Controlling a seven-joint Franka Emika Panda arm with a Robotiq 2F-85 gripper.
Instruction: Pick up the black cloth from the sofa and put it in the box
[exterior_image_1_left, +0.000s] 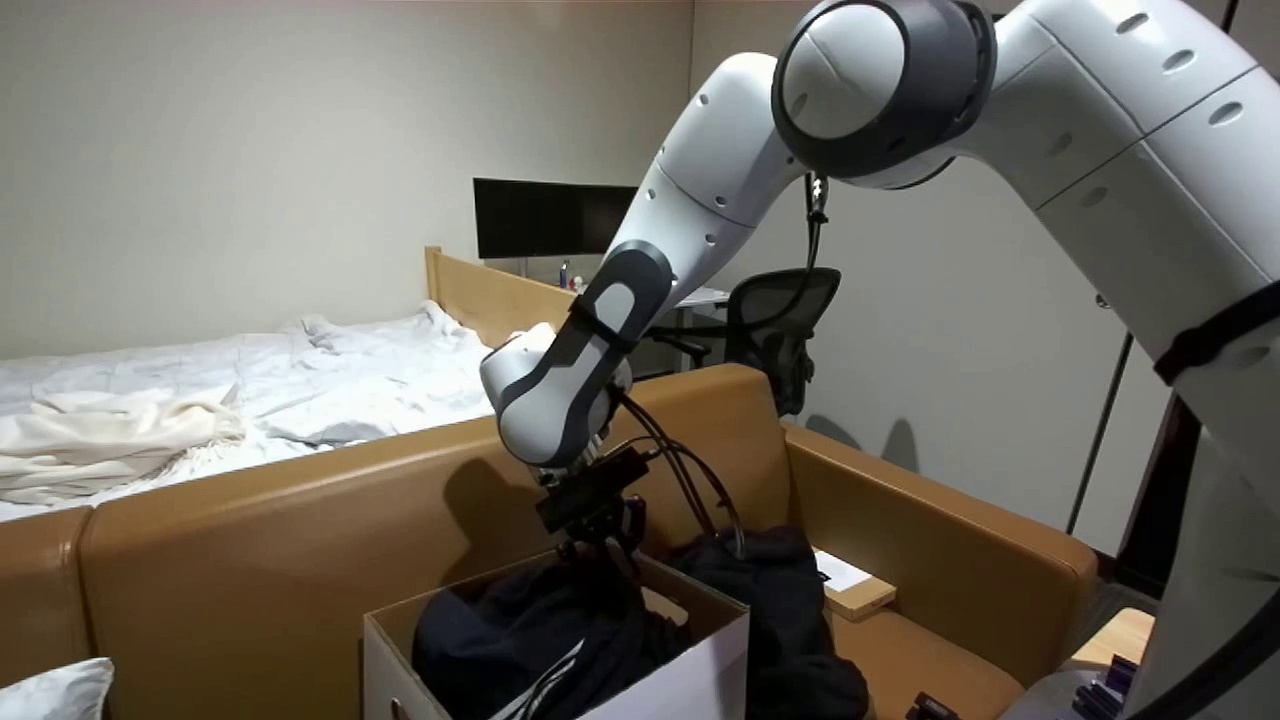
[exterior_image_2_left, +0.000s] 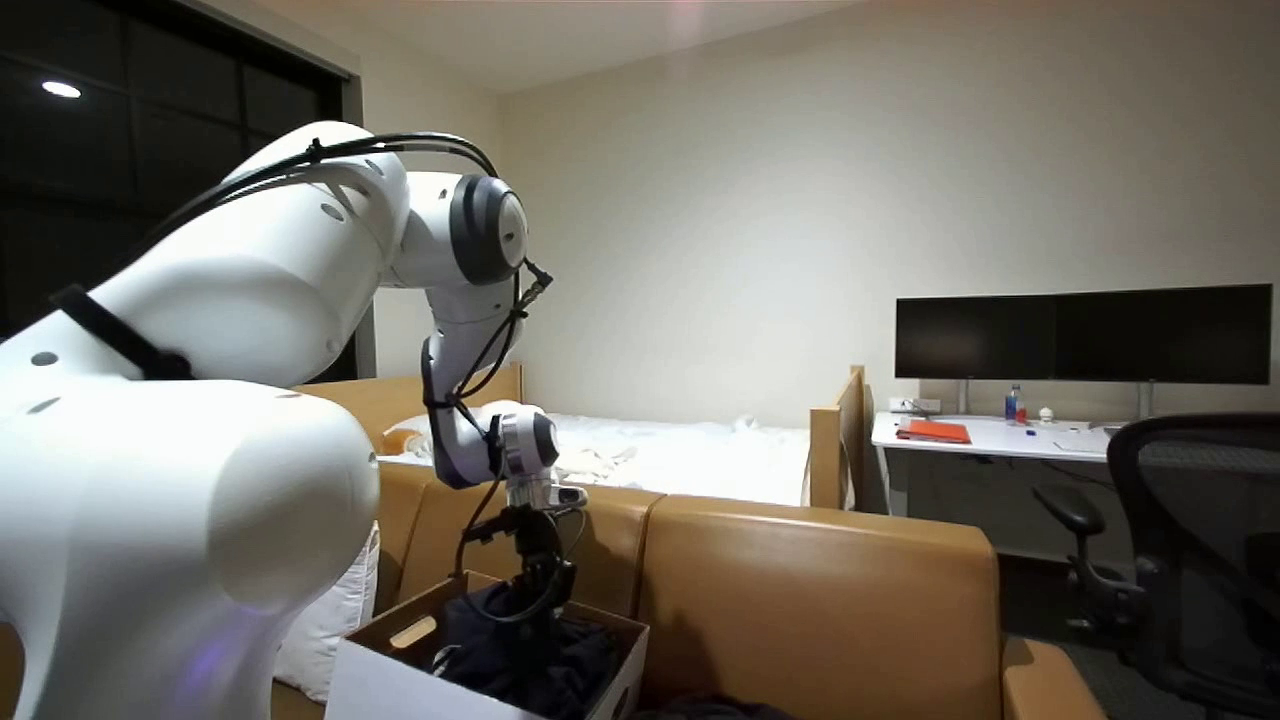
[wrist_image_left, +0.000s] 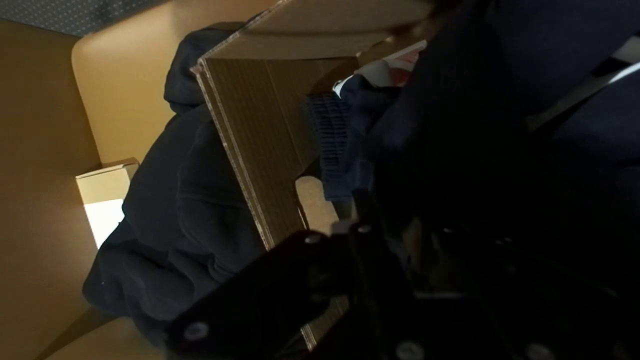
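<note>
Black cloth (exterior_image_1_left: 500, 640): dark folds with white stripes, heaped inside the box (exterior_image_1_left: 705, 670).
Sofa (exterior_image_1_left: 260, 570): more black cloth (exterior_image_1_left: 785, 620) bundled on the seat, just beside the box.
Claw (exterior_image_1_left: 600, 545): pointing down at the box's opening, right at the heap; gripping or let go, I cannot tell.
Flat carton (exterior_image_1_left: 862, 595): near the sofa arm, white patch on top.

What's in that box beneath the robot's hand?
Mostly rumpled dark cloth with white stripes; the wrist view also shows something red and white, partly hidden. Whatever lies beneath the cloth is covered, so I can't tell.
</note>
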